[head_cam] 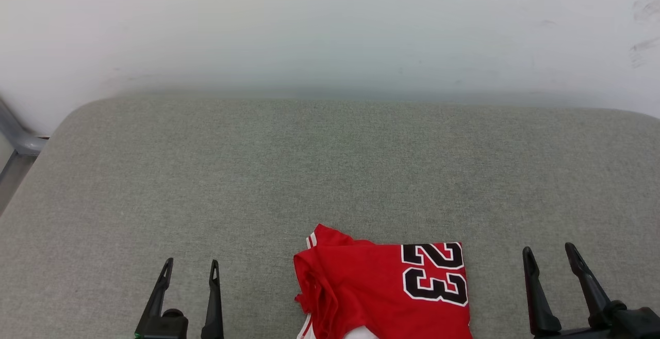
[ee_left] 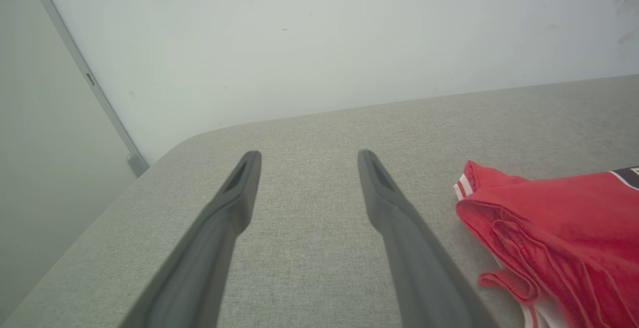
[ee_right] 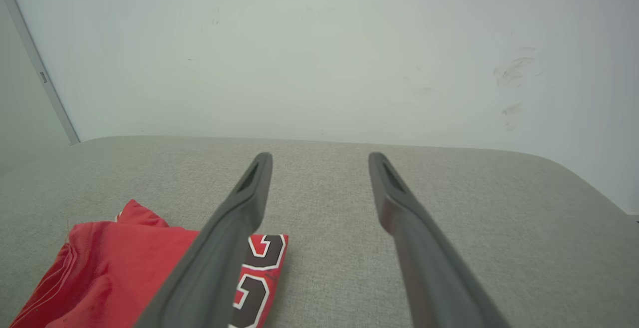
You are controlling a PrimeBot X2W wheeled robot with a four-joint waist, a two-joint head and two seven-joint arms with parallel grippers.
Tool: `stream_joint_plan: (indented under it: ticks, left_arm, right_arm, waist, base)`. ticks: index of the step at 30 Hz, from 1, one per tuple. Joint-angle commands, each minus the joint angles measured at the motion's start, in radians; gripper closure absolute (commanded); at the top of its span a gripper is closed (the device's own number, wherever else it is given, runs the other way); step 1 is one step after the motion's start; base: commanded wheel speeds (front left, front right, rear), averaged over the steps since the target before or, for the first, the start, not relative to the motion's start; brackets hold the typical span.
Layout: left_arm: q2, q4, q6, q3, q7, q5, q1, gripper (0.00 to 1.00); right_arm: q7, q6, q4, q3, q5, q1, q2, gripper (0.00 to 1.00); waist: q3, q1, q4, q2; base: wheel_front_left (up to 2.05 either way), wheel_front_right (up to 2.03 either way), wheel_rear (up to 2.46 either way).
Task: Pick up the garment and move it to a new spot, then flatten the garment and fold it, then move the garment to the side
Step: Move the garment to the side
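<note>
Grey fabric surface (head_cam: 330,174) against a white wall (head_cam: 330,19), with scuff marks at the wall's upper right. Garment (head_cam: 371,287) lies folded at the near edge, centre-right in the head view: red side up, black "23" at its right end, striped trim showing at the left end. Left gripper (head_cam: 191,262) is to its left, near but apart, fingers spread, nothing between them. Right gripper (head_cam: 548,248) is to its right, slightly closer, also apart, fingers spread and empty. In the right wrist view one finger crosses in front of the "23" corner.
</note>
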Motion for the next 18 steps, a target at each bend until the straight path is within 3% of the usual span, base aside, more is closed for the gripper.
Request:
stream_joint_plan:
  ticks: [1,11,15,18]
  left_arm:
    - [-0.001,0.001,-0.005,0.002,-0.002,-0.005,0.008,0.0]
    - [-0.006,0.008,-0.008,0.003,-0.002,-0.007,-0.005,0.0]
    - [-0.005,0.01,-0.014,0.003,-0.002,-0.004,-0.013,0.0]
    - [-0.004,0.01,-0.016,0.004,-0.002,-0.002,-0.018,0.0]
  right_arm:
    - [-0.002,-0.001,0.0,0.001,0.004,0.014,0.005,0.0]
    - [-0.002,-0.001,-0.02,-0.007,-0.045,-0.07,-0.004,0.0]
    - [0.022,-0.001,-0.021,0.0,-0.023,-0.159,-0.059,0.0]
    - [0.109,-0.001,-0.022,0.038,0.011,-0.231,-0.125,0.0]
  waist:
    - [0.0,0.0001,0.001,0.0]
    - [0.005,0.0001,0.012,0.0]
    - [0.009,0.0001,0.02,0.0]
    - [0.013,0.0001,0.027,0.0]
  base:
    - [0.0,0.0,0.0]
    - [0.0,0.0,0.0]
    - [0.0,0.0,0.0]
    - [0.0,0.0,0.0]
